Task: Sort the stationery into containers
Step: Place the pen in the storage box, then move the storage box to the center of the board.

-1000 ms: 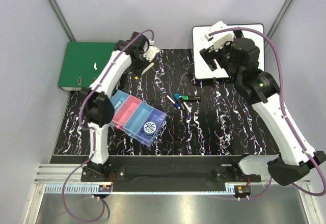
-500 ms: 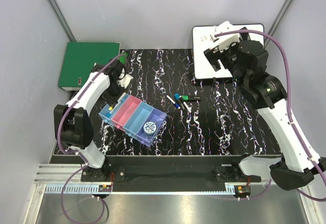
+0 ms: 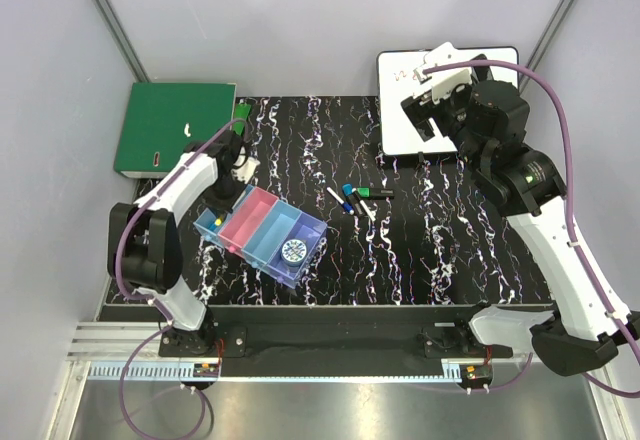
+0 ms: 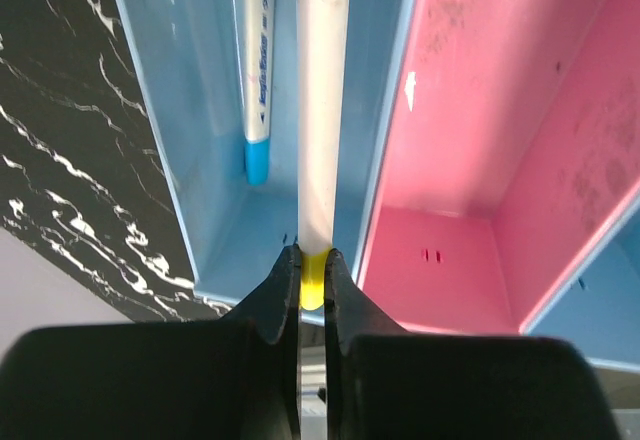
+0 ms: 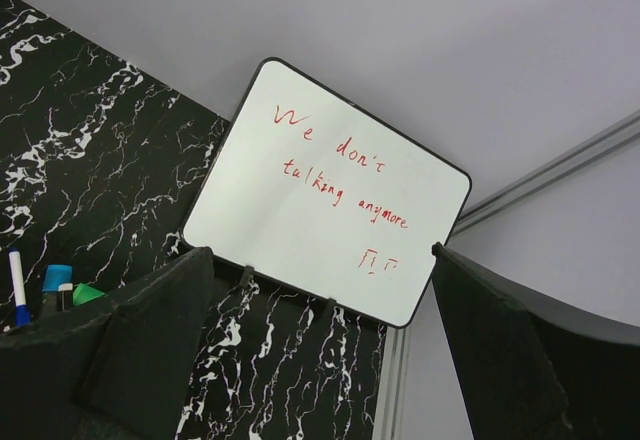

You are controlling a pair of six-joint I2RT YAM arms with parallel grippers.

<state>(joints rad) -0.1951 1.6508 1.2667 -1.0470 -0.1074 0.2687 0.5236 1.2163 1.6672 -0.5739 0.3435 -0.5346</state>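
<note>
My left gripper point(image 4: 312, 270) is shut on the yellow end of a white marker point(image 4: 318, 140), held lengthwise over the leftmost light blue bin point(image 4: 200, 160) of the containers point(image 3: 262, 225). A white pen with a blue cap point(image 4: 258, 70) lies in that bin. The pink bin point(image 4: 500, 110) beside it is bare. The round blue-and-white tin point(image 3: 293, 251) sits in the purple-blue end bin. Several loose markers point(image 3: 352, 198) lie mid-table and also show in the right wrist view point(image 5: 56, 280). My right gripper point(image 5: 318, 252) is open and empty above the whiteboard's near edge.
The whiteboard with red writing point(image 5: 330, 180) lies at the back right corner. A large green binder point(image 3: 170, 125) lies at the back left, just behind my left arm point(image 3: 190, 175). The black marbled table top point(image 3: 450, 220) ends at grey walls.
My left arm has swung from the back of the table down to the leftmost bin with the marker in it, then barely moved. The right arm has shifted slightly.
</note>
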